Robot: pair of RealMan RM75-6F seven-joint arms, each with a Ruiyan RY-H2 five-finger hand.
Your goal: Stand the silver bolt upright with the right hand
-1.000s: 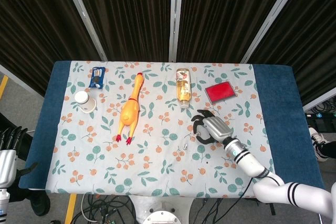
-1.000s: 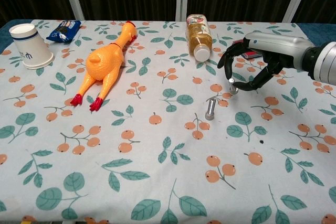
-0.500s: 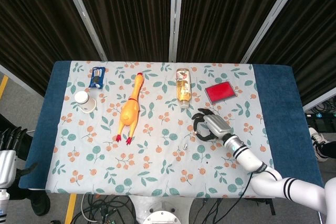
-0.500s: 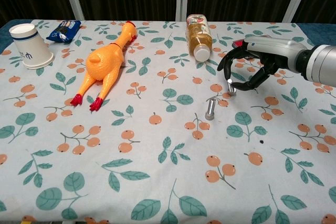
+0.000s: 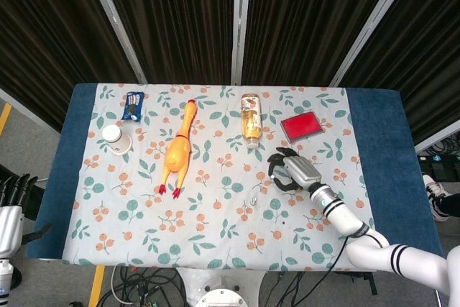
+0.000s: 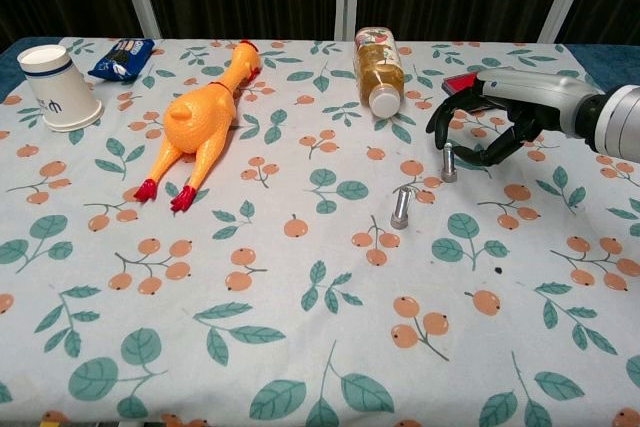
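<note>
A short silver bolt (image 6: 449,162) stands upright on the floral cloth, right of centre. My right hand (image 6: 492,125) arches just above and to the right of it, fingers curved and spread, pinching its top. From above, the right hand (image 5: 289,170) hides that bolt. A second silver bolt (image 6: 402,207) stands upright a little nearer and to the left, also seen as a small silver bolt (image 5: 253,200) in the head view. My left hand (image 5: 13,195) hangs off the table's left edge, fingers apart and empty.
A yellow rubber chicken (image 6: 197,112) lies left of centre. A drink bottle (image 6: 378,67) lies on its side behind the bolts. A red flat box (image 5: 300,126) sits beyond the right hand. A paper cup (image 6: 52,85) and a blue snack packet (image 6: 122,55) are far left.
The right hand still holds the bolt it pinched and has drawn slightly right and back. That bolt is still held at its top. The other bolt has not moved.
</note>
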